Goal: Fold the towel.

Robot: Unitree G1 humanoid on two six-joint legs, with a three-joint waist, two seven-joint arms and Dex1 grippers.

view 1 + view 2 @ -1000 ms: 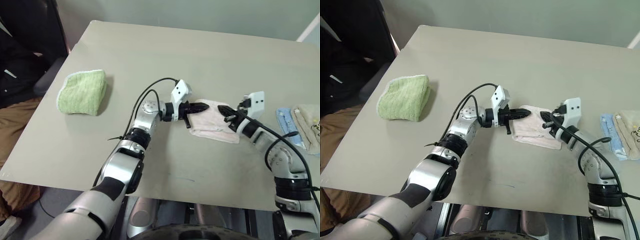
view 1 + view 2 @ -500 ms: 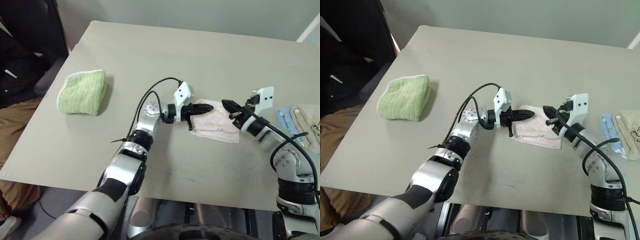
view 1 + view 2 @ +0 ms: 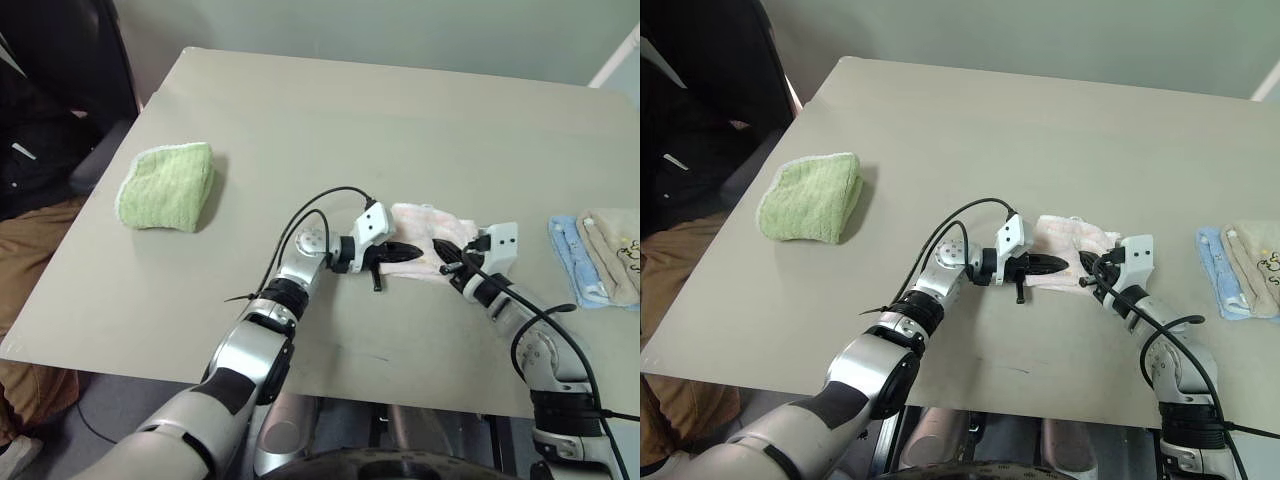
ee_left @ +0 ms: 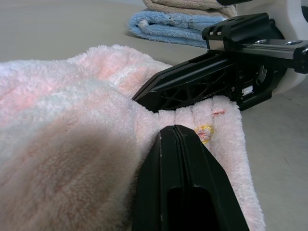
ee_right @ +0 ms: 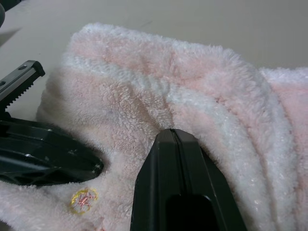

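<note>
- My left arm runs up from the lower left of the head view toward the middle; its left hand (image 3: pixel 408 251) points toward the frame's right, fingers pressed together.
- My right arm rises from the lower right corner, bent at the elbow; its right hand (image 3: pixel 447 267) points left, fingers closed.
- The two hands' tips sit just beside each other at centre frame.

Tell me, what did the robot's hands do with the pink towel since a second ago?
Both grippers, left gripper and right gripper, came down and back toward the robot, shut on the towel, leaving it in about the same place. The green towel and table stayed put.
</note>
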